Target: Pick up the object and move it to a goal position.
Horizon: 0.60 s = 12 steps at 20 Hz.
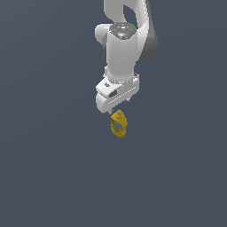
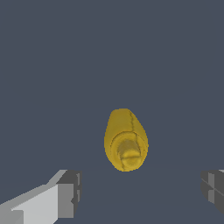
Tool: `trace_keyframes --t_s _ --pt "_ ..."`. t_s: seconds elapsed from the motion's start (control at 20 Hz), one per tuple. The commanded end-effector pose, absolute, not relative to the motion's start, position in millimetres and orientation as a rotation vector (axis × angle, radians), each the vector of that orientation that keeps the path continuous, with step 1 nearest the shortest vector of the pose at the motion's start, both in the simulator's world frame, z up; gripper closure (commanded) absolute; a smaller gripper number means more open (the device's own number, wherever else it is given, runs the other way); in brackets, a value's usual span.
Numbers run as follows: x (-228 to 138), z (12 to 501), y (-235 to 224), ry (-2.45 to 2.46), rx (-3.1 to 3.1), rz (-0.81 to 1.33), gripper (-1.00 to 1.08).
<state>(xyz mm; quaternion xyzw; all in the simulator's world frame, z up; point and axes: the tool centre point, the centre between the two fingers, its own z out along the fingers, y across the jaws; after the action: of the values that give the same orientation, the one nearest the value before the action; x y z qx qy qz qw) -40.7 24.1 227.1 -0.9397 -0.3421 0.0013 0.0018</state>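
Observation:
The yellow squeeze bottle [image 1: 119,124] stands upright on the flat grey floor, its blue label facing the exterior camera. The wrist view looks down on its nozzle cap and shoulders [image 2: 126,140]. My gripper [image 1: 119,107] hangs just above the bottle's top, pointing down. In the wrist view the gripper [image 2: 141,192] is open wide and empty, one fingertip [image 2: 70,192] on one side and the other [image 2: 212,190] at the frame's edge. The bottle lies below and a little off the line between the fingertips, and nothing touches it.
The plain dark grey floor [image 1: 53,177] extends all around the bottle. The white arm [image 1: 124,44] rises behind the gripper. No other objects and no goal marker show.

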Motion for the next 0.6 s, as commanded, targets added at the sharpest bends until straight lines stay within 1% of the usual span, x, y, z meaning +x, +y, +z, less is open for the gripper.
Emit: trace_keyframes --t_s 0.0,0.55 --pt "-39.5 223.7 26.0 -1.123 -2.932 0.001 -0.92" --pt "-39.0 215.6 27.7 -1.159 -2.919 0.001 -0.92"
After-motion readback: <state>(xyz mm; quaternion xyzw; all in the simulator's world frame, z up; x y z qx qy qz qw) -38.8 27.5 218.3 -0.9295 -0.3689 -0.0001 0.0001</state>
